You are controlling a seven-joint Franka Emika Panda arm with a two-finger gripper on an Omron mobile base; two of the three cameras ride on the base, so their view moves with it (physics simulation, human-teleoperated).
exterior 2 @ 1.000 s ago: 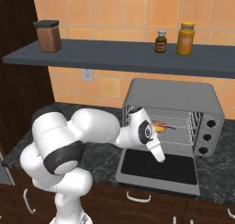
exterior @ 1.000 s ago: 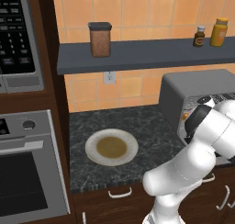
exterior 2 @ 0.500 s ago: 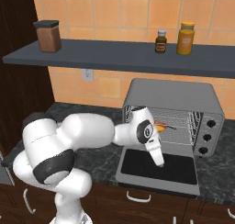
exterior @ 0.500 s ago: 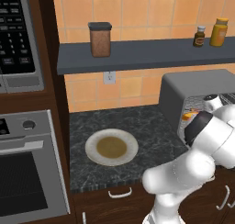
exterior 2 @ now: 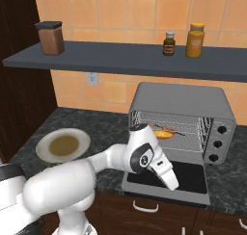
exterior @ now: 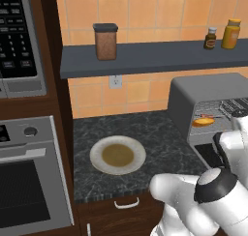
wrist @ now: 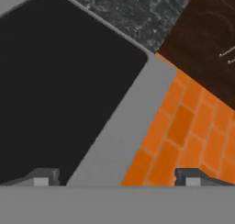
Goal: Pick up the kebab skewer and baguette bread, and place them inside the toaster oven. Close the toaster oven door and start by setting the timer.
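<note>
The toaster oven [exterior 2: 181, 104] [exterior: 203, 95] stands at the right of the counter. Its door [exterior 2: 193, 181] [exterior: 209, 154] lies folded down flat. On the wire rack inside lie the golden baguette bread [exterior 2: 164, 135] [exterior: 203, 122] and the thin kebab skewer [exterior 2: 169, 129]. My gripper [exterior 2: 172, 184] hangs just above the door, pointing down over its front part. In the hand view, my gripper [wrist: 117, 179] is open with nothing between its fingertips [wrist: 42, 177], above the dark glass [wrist: 59, 81] and its grey frame [wrist: 124, 126].
A white plate [exterior: 140, 155] [exterior 2: 82, 138] with a brown centre sits on the dark counter left of the toaster oven. A shelf [exterior 2: 116, 60] above carries a brown jar [exterior 2: 50, 37] and two bottles [exterior 2: 195, 40]. The microwave [exterior: 19, 36] and built-in oven [exterior: 29, 182] stand at the left.
The hand has dropped from in front of the rack and come forward over the folded-down door. The arm's elbow has swung lower. The jaws stayed open.
</note>
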